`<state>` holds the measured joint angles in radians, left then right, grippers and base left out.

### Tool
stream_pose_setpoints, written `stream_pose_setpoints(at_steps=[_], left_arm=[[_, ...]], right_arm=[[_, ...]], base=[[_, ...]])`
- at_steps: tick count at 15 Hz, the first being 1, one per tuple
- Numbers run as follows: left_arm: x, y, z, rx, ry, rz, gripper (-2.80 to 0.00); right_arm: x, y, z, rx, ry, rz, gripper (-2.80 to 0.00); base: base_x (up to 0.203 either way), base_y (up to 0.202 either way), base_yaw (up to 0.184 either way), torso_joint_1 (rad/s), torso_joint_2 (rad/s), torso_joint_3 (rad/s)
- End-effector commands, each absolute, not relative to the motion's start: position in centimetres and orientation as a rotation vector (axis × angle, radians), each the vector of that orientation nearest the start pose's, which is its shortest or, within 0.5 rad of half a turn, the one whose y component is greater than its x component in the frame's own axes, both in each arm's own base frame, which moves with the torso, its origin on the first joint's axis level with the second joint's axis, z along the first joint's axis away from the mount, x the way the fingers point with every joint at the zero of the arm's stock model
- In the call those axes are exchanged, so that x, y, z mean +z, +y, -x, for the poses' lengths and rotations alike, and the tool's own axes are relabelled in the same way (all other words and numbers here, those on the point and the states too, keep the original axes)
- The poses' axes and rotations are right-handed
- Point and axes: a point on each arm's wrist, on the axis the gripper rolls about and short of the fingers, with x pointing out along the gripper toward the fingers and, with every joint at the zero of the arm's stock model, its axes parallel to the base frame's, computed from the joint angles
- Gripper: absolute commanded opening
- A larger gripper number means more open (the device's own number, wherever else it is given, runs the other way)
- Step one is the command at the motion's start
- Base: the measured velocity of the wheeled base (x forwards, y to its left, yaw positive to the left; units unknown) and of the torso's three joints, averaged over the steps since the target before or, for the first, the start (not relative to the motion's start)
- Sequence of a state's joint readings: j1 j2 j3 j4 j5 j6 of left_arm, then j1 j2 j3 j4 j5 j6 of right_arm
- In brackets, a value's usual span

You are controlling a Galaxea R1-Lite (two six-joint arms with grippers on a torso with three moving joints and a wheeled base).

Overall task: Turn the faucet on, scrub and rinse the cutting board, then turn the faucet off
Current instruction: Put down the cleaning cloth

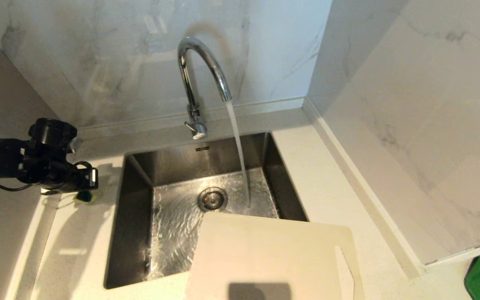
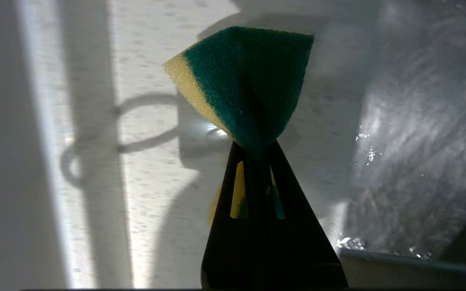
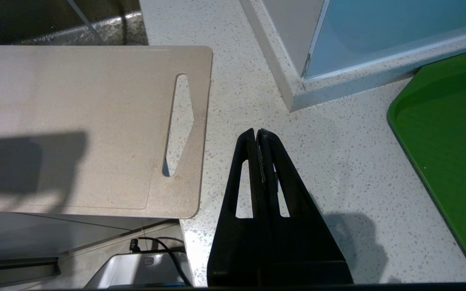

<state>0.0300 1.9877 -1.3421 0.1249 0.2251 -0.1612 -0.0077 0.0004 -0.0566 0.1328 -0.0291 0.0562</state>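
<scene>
The chrome faucet [image 1: 201, 71] stands behind the sink, and a stream of water [image 1: 238, 146] runs from its spout into the basin. The cream cutting board [image 1: 273, 254] lies at the sink's near edge, partly over the basin, with its slot handle on the right; the right wrist view shows the cutting board [image 3: 79, 121] too. At the far left, my left gripper [image 1: 86, 189] hangs over the counter beside the sink, shut on a green-and-yellow sponge [image 2: 249, 85]. My right gripper [image 3: 258, 133] is shut and empty, above the counter just right of the board.
The steel sink [image 1: 133, 216] is wet, with a round drain [image 1: 212, 199] in the middle. A green tray [image 3: 451, 133] sits on the counter at the far right. Marble walls close off the back and right side.
</scene>
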Motion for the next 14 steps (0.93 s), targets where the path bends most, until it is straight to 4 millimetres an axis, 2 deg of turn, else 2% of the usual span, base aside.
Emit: stream_pose_setpoints(at_steps=[1, 5, 6, 14], left_arm=[[15.7, 2.8, -37.6, 0.332, 0.757, 0.085, -2.8], [15.0, 2.6, -37.4, 0.291, 0.785, 0.097, -2.8], [14.8, 2.6, -37.4, 0.287, 0.793, 0.093, 0.0], [14.7, 2.5, -36.9, 0.251, 0.805, 0.091, 0.0]], right_arm=[[7.7, 0.0, 2.8, -0.039, 0.076, -0.056, -2.8], [7.7, 0.0, 2.8, -0.039, 0.076, -0.056, -2.8], [7.7, 0.0, 2.8, -0.039, 0.076, -0.056, -2.8], [7.7, 0.0, 2.8, -0.039, 0.076, -0.056, -2.8]], base=[[0.0, 0.0, 0.0, 0.0, 0.0, 0.0], [0.0, 0.0, 0.0, 0.0, 0.0, 0.0], [0.0, 0.0, 0.0, 0.0, 0.0, 0.0], [0.0, 0.0, 0.0, 0.0, 0.0, 0.0]])
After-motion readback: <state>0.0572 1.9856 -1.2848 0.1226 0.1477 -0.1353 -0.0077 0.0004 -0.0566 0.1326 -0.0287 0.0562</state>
